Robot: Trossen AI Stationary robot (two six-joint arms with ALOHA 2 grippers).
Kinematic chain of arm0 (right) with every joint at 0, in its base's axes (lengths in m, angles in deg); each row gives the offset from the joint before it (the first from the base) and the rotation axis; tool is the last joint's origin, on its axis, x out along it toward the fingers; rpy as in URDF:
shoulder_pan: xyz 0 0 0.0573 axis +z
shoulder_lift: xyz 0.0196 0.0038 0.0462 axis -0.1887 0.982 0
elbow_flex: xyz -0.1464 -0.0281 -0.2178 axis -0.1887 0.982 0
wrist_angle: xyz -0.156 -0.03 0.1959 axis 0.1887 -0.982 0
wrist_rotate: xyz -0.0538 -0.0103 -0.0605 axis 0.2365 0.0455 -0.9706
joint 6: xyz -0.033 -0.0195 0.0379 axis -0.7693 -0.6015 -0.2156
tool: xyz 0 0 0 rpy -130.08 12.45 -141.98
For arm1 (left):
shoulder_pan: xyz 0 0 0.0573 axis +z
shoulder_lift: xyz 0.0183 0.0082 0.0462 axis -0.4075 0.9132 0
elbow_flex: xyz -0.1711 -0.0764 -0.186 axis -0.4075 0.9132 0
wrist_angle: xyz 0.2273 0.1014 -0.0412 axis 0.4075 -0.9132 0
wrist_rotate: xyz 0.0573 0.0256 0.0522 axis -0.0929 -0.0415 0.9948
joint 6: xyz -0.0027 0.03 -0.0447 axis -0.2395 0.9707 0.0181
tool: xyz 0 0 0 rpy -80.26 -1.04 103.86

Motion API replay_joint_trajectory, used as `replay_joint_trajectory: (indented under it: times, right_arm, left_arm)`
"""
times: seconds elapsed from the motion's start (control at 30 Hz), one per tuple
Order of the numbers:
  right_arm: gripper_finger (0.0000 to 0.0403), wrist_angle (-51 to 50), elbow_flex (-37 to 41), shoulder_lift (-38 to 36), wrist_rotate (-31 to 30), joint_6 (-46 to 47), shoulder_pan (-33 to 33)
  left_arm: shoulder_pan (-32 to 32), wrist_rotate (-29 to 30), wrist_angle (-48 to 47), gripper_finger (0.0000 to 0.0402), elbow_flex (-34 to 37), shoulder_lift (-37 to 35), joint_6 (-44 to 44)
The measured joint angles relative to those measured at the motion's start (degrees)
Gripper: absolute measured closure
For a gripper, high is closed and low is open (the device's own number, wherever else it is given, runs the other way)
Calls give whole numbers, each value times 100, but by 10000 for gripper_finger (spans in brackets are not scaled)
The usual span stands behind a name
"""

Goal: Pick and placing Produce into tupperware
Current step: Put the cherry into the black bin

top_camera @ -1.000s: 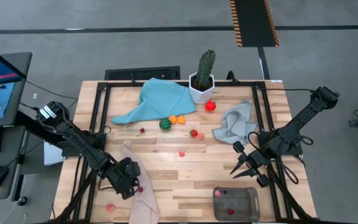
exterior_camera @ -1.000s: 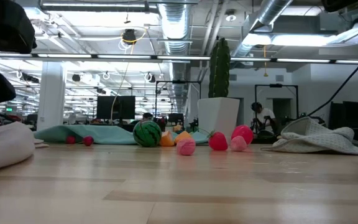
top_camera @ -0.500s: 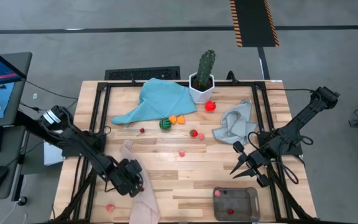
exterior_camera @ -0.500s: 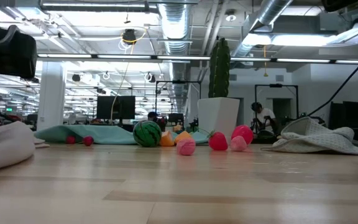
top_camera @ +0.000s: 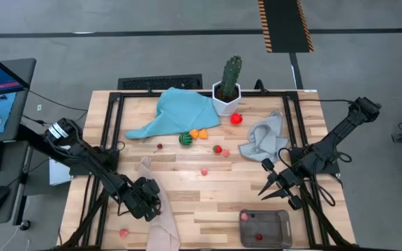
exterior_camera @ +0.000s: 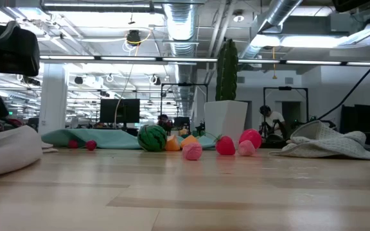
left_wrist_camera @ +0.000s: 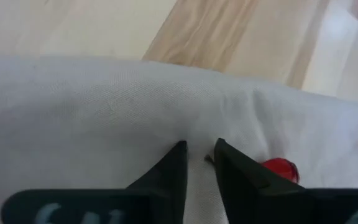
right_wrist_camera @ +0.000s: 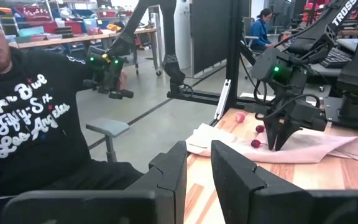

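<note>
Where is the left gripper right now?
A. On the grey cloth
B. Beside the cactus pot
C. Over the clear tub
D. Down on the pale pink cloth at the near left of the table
D: in the high view the left gripper sits on the pale pink cloth, and its wrist view shows that cloth under the fingertips with a small red piece beside them.

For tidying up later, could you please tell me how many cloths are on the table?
3: a teal cloth at the back beside the cactus pot, a grey cloth at the right, a pale pink cloth front-left under the left gripper.
</note>
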Motion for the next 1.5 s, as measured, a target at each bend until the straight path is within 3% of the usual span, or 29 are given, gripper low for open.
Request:
replay_joint_trajectory:
  times: [0.17, 0.53, 0.87, 1.03, 1.33, 1.5]
  right_arm:
    - [305, -2, 0, 2, -2, 0, 0]
    - [305, -2, 0, 2, -2, 0, 0]
    - [305, -33, 0, 2, -2, 39, 0]
    - [305, -70, 0, 2, -2, 42, 0]
    - [305, -81, 0, 2, -2, 2, -26]
    - [305, -85, 0, 2, -4, 12, -164]
  left_arm:
    - [31, 33, -1, 396, 0, -2, 75]
    - [57, 51, 10, 401, -239, -44, 469]
    - [-149, -54, -178, 399, -735, -44, 243]
    - [-363, 81, -247, 367, -835, -46, -55]
    - [-636, 506, -445, 247, -839, -17, -685]
    - [-638, 621, -636, 218, -839, -15, -657]
